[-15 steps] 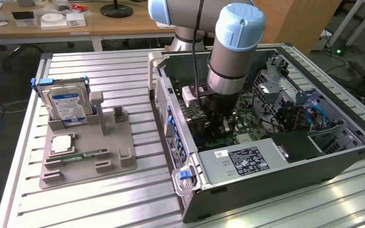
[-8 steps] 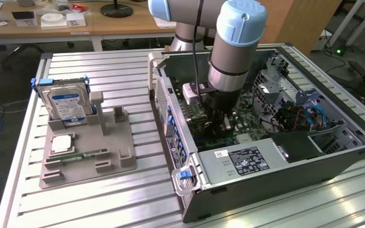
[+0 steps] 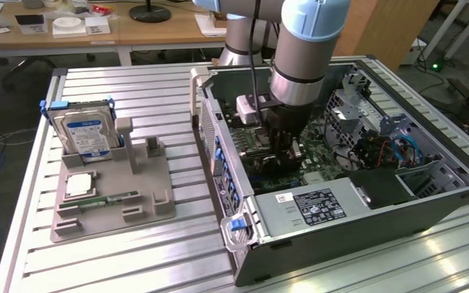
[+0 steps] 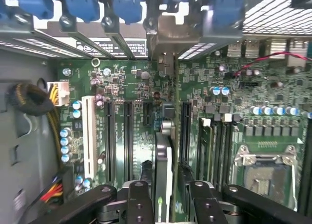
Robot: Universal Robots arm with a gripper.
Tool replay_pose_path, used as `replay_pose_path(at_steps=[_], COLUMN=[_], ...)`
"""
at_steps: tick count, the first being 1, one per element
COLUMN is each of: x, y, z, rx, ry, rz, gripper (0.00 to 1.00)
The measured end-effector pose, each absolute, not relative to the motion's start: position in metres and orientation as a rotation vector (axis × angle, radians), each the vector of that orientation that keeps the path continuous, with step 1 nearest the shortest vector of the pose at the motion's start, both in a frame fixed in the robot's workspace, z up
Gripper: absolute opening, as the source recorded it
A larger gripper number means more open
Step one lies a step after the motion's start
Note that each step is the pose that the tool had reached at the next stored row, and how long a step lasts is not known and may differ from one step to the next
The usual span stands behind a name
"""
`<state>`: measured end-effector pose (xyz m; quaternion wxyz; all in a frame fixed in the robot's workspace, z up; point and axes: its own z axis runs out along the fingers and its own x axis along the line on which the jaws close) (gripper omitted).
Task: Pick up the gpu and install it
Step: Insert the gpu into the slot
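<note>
1. Step in hand: seating the gpu (image 4: 163, 156) in the computer case (image 3: 365, 220). Standing edge-on in an expansion slot of the motherboard (image 4: 131, 87), bracket end toward the rear slot openings.
2. Gripper (image 4: 168, 185) down inside the case, jaws partly apart and straddling the card's top edge; a sliver of gap on one side, so likely no firm hold.
3. Whether fully pressed home: hard to tell.
4. Next move, by judgement: calls for a straight vertical path, clear of the neighbouring slots and the empty CPU socket (image 4: 263, 177).
5. Writing: blue-white label on the hard drive (image 3: 88, 137) and black label on the power supply (image 3: 316, 204), neither legible.
</note>
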<state>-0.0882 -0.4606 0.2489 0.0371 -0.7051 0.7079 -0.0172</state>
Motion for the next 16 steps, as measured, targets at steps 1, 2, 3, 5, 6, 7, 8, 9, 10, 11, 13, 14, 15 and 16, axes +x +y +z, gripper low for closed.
replay_pose_path(at_steps=[1, 2, 3, 5, 6, 7, 8, 9, 10, 11, 13, 14, 15, 16], x=[-0.088, -0.088, -0.088, -0.088, -0.088, -0.088, -0.088, -0.088, -0.088, -0.088, -0.088, -0.088, -0.088, -0.088], y=[-0.461, -0.461, -0.461, -0.461, -0.461, -0.461, -0.461, -0.461, -0.461, -0.461, -0.461, -0.461, -0.461, -0.461], z=[0.252, 0.255, 0.258, 0.263, 0.265, 0.267, 0.267, 0.267, 0.267, 0.268, 0.272, 0.274, 0.275, 0.275], rx=[-2.163, -2.162, -2.161, -2.159, -2.158, -2.157, -2.156, -2.156, -2.156, -2.156, -2.156, -2.155, -2.155, -2.154], ry=[2.172, 2.171, 2.170, 2.167, 2.166, 2.165, 2.164, 2.164, 2.164, 2.165, 2.164, 2.163, 2.163, 2.162], rz=[-0.055, -0.057, -0.059, -0.064, -0.066, -0.069, -0.069, -0.069, -0.070, -0.070, -0.072, -0.072, -0.073, -0.074], gripper=[0.35, 0.35, 0.35, 0.35, 0.35, 0.35, 0.35, 0.35, 0.35, 0.35, 0.35, 0.35, 0.35, 0.35])
